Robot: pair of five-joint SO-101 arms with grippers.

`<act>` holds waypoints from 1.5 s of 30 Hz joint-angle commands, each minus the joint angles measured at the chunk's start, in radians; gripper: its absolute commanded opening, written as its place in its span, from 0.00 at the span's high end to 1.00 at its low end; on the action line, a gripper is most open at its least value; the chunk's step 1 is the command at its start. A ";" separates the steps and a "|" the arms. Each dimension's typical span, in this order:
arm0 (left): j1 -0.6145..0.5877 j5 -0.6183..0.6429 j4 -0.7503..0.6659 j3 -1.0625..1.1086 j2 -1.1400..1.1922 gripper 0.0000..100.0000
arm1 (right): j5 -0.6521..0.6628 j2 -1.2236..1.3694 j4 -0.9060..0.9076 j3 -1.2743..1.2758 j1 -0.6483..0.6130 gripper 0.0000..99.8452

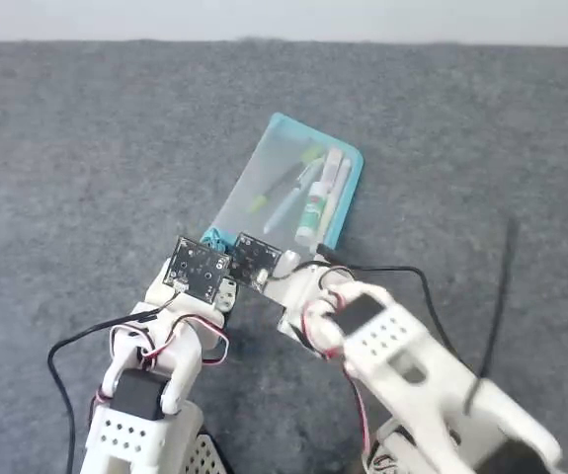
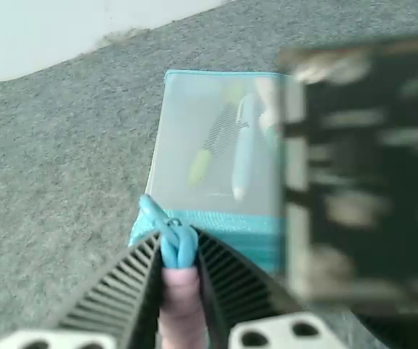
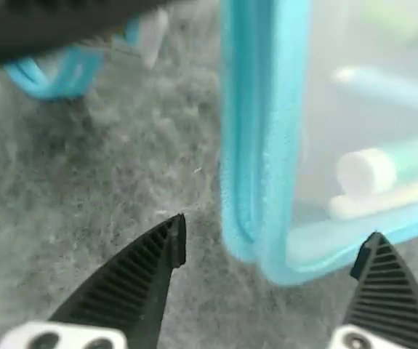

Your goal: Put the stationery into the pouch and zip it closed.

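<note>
One pouch (image 1: pixel 285 188): lies flat on the carpet, its long axis running away from both arms; soft, see-through panel with teal fabric trim, rectangular with rounded corners.
Stationery (image 1: pixel 318 193): already inside, several pens and a capped tube lying lengthwise along the pouch.
Zip band (image 2: pixel 227 222): teal woven strip across the short end nearest the arms; I cannot tell whether it is open or closed.
Zip pull (image 2: pixel 171 234): teal looped cord at the band's corner on the left arm's side.
Left gripper (image 2: pixel 176 246): ribbed black fingers pinched together on the zip pull.
Right gripper (image 3: pixel 276 234): fingers wide apart, straddling the pouch's other near corner, one finger on each side, not clamped.
Key relation: the pull sits at one end of the band and the right gripper at the other, so any zipping stroke runs across the pouch, not along it; bracing that far corner looks needed.
Carpet (image 1: pixel 86 148): grey, fuzzy, likely grippy under the pouch.
</note>
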 commanded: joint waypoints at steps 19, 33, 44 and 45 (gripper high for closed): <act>0.003 -0.006 -0.037 -0.024 -0.014 0.99 | -0.275 0.418 -0.008 -0.503 0.277 0.99; 0.005 -0.006 -0.040 -0.021 -0.014 0.99 | -0.209 0.193 0.156 -0.370 0.390 0.99; 0.005 -0.006 0.003 -0.058 -0.014 0.99 | -0.169 -0.165 -0.133 0.021 0.203 0.91; 0.005 -0.006 0.003 -0.058 -0.014 0.99 | -0.138 -0.194 -0.170 0.066 0.185 0.89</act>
